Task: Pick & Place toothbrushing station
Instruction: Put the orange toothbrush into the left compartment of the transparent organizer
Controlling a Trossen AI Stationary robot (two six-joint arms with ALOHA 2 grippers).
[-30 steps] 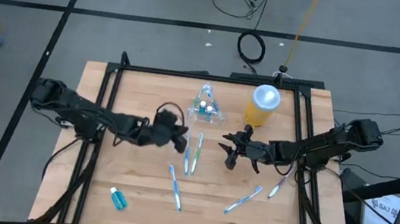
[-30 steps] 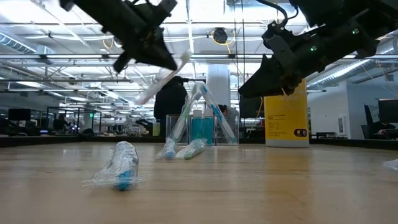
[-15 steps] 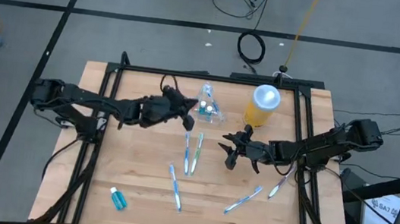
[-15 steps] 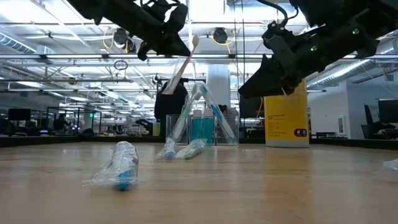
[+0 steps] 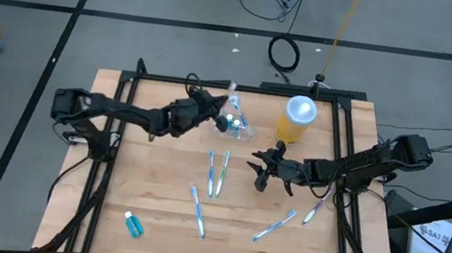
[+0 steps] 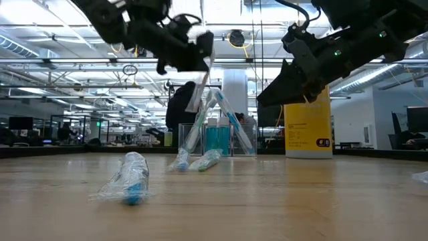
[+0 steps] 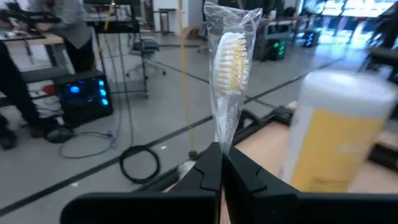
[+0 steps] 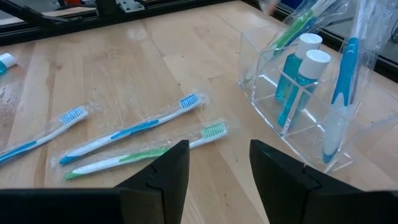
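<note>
The toothbrushing station is a see-through holder standing on the table at the far middle, with blue bottles and wrapped brushes in it; it also shows in the low view and the right wrist view. My left gripper is just left of and above it, shut on a wrapped white toothbrush. My right gripper is open and empty, to the right of the loose brushes, its fingers apart in its wrist view. My left gripper pinches the wrapped toothbrush between its two fingers on the handle a little below the bristle head. The head stands out beyond the fingertips. The brush is lifted clear of the table, steeply tilted, its lower end hanging below the gripper beside the holder.
A yellow jar with a white lid stands right of the holder. Wrapped toothbrushes lie at the middle, nearer and to the right. A small blue bottle lies near the front left.
My left gripper has gone toward the table's far edge and right, up to the holder, carrying the wrapped toothbrush. The brush has tipped from a slant to nearly upright. My right gripper has kept still.
</note>
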